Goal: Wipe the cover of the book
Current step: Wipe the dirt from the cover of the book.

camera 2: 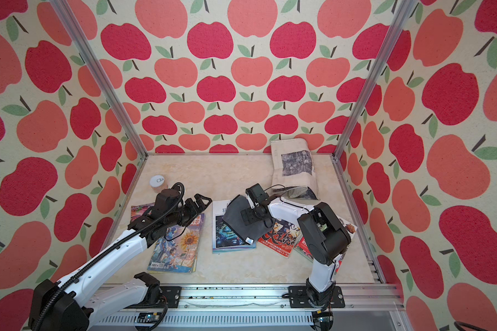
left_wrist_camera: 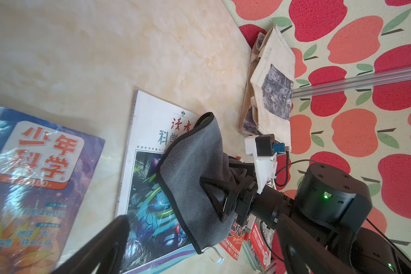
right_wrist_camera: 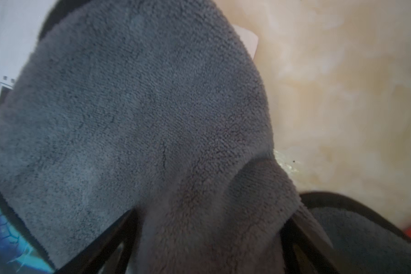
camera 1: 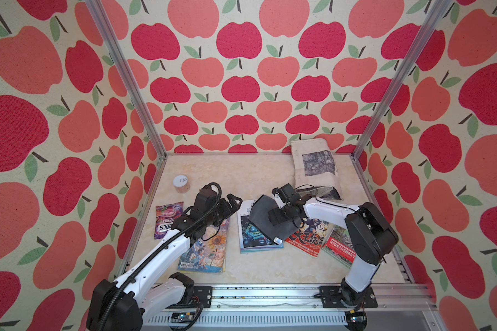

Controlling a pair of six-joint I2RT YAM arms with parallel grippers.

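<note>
The book (camera 1: 253,239) (camera 2: 227,239) (left_wrist_camera: 147,151) lies flat mid-table, with a white cover and a blue picture. A grey cloth (camera 1: 263,213) (camera 2: 236,216) (left_wrist_camera: 192,170) (right_wrist_camera: 140,106) is draped over its right part and onto the red magazine beside it. My right gripper (camera 1: 276,209) (camera 2: 248,213) (right_wrist_camera: 199,237) sits on the cloth. Its jaws stand wide apart, with a loose fold of cloth bulging between them, not pinched. My left gripper (camera 1: 231,203) (camera 2: 200,200) hovers open and empty, just left of the book, above the sunflower magazine's top edge.
A sunflower magazine (camera 1: 207,252) lies under the left arm. A red magazine (camera 1: 307,239) and another book (camera 1: 339,242) lie under the right arm. A purple candy bag (camera 1: 167,217) and a small can (camera 1: 181,183) sit at left. A tote bag (camera 1: 316,166) leans at the back right.
</note>
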